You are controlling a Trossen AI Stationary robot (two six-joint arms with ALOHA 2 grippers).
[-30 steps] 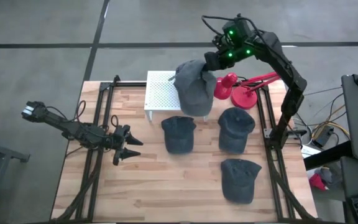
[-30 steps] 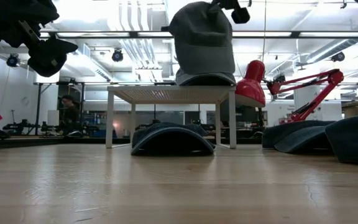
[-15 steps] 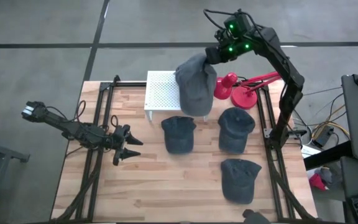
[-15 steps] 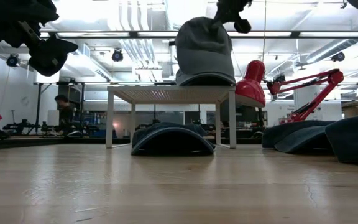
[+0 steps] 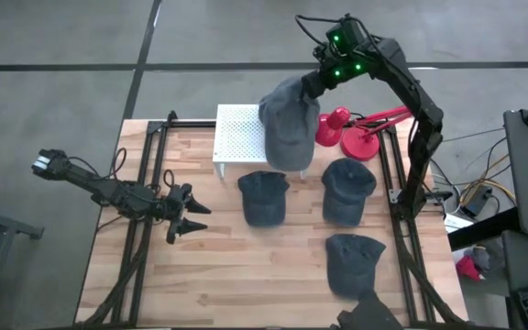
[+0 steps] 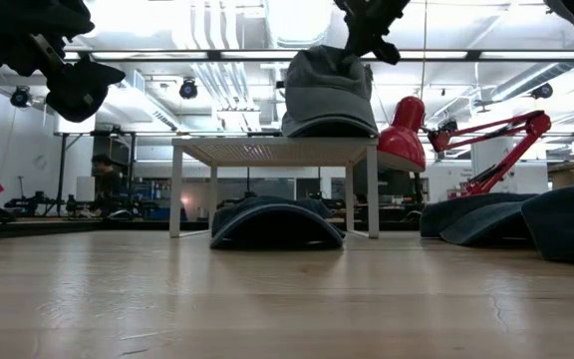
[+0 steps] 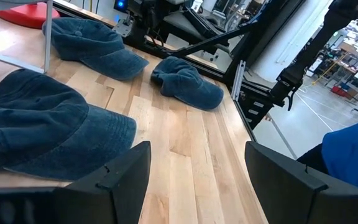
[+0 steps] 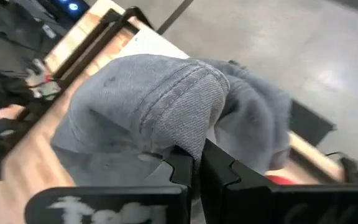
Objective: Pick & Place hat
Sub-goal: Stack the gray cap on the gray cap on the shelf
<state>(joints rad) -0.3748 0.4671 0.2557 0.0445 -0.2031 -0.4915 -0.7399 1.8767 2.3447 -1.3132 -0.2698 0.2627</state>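
Left gripper (image 5: pixel 187 218): waits over the table's left part, well apart from every hat; fingers (image 7: pixel 124 169) spread, nothing between them.
Table (image 5: pixel 246 275): wood top, dark rails down both sides.
Stand (image 5: pixel 236 137): white, perforated, at the far edge near the middle; four legs in the low view.
Grey hat (image 5: pixel 289 124): on the stand's right end, brim overhanging the near edge; in the low view (image 6: pixel 329 92) its base seems to rest on the stand top, crown pulled up.
Right gripper (image 5: pixel 313 84): at the grey hat's crown, fingers pinched onto a fold of its cloth (right wrist view (image 8: pixel 196 168)).
Dark hats: one just in front of the stand (image 5: pixel 264 196), one right of it (image 5: pixel 347 191), one nearer the front (image 5: pixel 353 263).
Lamp (image 5: pixel 356 128): red, on the far right of the table, beside the grey hat.
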